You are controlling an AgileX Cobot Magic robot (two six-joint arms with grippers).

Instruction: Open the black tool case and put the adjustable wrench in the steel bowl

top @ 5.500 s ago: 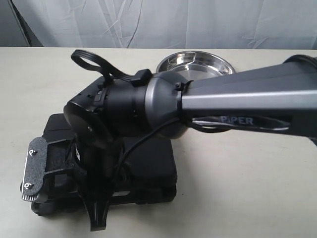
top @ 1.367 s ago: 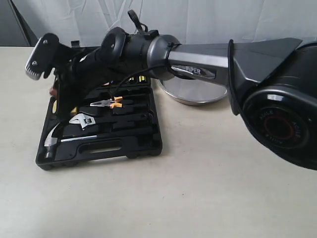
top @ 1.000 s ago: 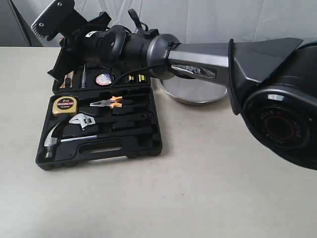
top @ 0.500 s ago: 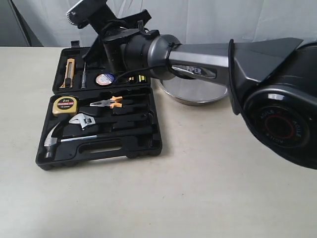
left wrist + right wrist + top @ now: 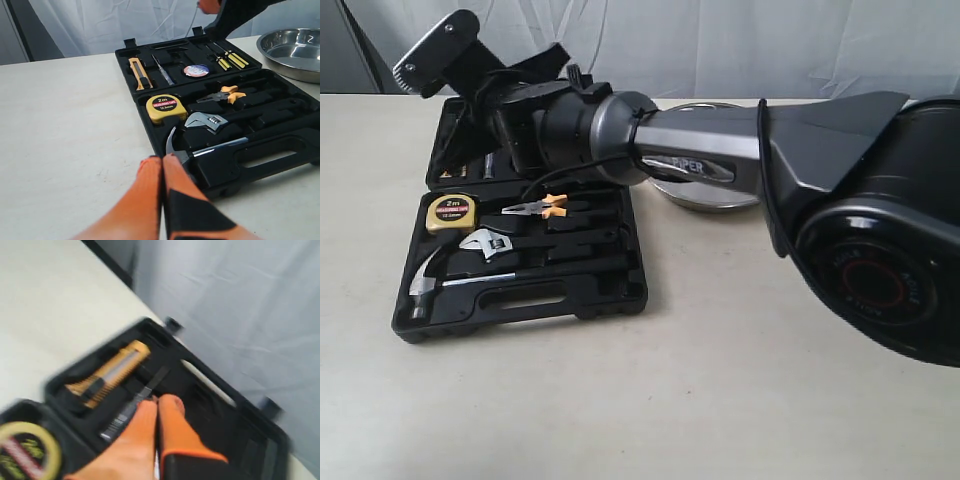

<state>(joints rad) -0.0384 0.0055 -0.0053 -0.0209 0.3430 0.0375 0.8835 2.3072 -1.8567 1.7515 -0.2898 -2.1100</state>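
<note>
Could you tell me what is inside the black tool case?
Near half: tape measure, pliers, adjustable wrench, hammer. Far half: utility knife, tape roll, small screwdrivers. Right gripper hides one far corner.

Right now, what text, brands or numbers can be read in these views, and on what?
"PIPER": on the right arm's grey link.
"2m": on the yellow tape measure in the black tool case.
Smaller print under it, and the label on the round tape roll: too small to read.

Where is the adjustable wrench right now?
In the exterior view the adjustable wrench lies on the left, in its recess in the open black tool case, between the orange-handled pliers and the hammer, below the yellow tape measure.
</note>
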